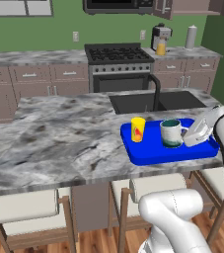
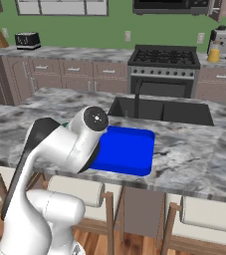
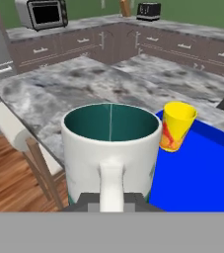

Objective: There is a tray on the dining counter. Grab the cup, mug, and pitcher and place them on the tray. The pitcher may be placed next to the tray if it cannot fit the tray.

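Two vessels stood upright on the tray (image 1: 153, 154): the cup (image 1: 138, 129) and the mug (image 1: 171, 132). The gripper (image 3: 112, 201) was pinched on the mug's handle, directly behind it.

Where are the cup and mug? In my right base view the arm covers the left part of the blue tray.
Observer: Both are within the tray. The left base view shows the yellow cup standing at its left end and the mug upright to the right of it.
Operator: Is the mug let go?
Observer: No. In the hand view the jaws are shut on the mug's handle.
Operator: Do cup and mug touch?
Observer: No. The left base view shows bare blue tray between them.
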